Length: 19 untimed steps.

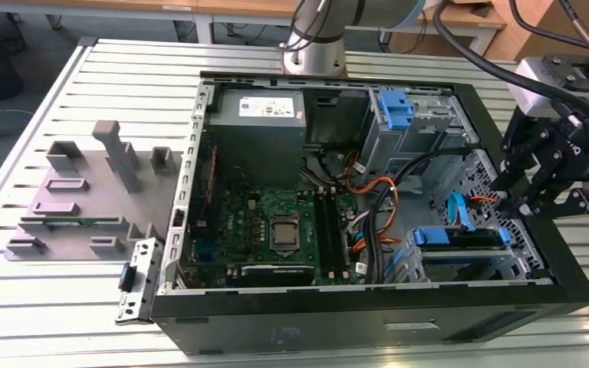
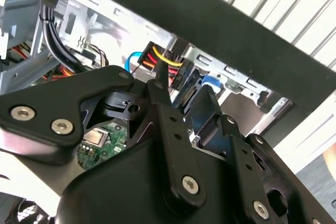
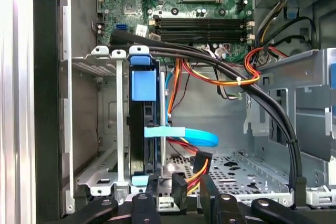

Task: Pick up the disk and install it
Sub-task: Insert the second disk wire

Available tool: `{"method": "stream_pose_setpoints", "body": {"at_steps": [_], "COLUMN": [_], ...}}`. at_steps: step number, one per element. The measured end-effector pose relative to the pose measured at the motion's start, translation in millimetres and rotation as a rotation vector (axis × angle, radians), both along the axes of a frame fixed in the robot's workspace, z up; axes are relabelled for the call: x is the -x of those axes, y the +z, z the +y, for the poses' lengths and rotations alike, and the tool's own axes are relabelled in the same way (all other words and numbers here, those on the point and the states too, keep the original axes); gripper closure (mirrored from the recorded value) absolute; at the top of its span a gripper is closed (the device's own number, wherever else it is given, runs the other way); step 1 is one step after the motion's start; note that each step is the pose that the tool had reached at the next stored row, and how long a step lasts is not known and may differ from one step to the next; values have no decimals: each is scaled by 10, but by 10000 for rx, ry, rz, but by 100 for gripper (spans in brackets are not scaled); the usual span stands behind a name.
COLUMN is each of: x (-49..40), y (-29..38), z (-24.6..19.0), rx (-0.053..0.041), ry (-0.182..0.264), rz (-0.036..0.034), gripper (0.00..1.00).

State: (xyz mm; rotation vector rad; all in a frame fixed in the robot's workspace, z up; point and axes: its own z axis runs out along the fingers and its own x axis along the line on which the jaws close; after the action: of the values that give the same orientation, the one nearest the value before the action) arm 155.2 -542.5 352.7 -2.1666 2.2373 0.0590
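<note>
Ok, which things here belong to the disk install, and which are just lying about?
Belonging to the job:
disk, sitting in the drive cage
gripper, beside that cage

Just lying about:
grey fixture tray on the exterior view's left
power supply
motherboard
bare blue bracket

Open black computer case [image 1: 376,310] lies on its side on slatted metal surface [image 1: 59,295]. Inside: green motherboard [image 1: 274,230], grey power-supply box [image 1: 261,111] at the far end, orange cables [image 1: 371,192] crossing to the exterior view's right. Bare blue plastic bracket [image 1: 395,107] sits in the far drive cage. Grey fixture block [image 1: 85,195] with upright posts rests on the surface, at the exterior view's left of the case, apart from it.
</note>
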Motion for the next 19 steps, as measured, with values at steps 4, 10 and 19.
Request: {"method": "stream_pose_setpoints", "body": {"at_steps": [4,10,19], "x": [-31,-32,-32], "y": [-1,-23,-55], "z": [1,0,0], "rx": [-1,67,94], "ry": [-6,-6,-6], "rz": [0,0,0], "gripper": [56,56,56]}}
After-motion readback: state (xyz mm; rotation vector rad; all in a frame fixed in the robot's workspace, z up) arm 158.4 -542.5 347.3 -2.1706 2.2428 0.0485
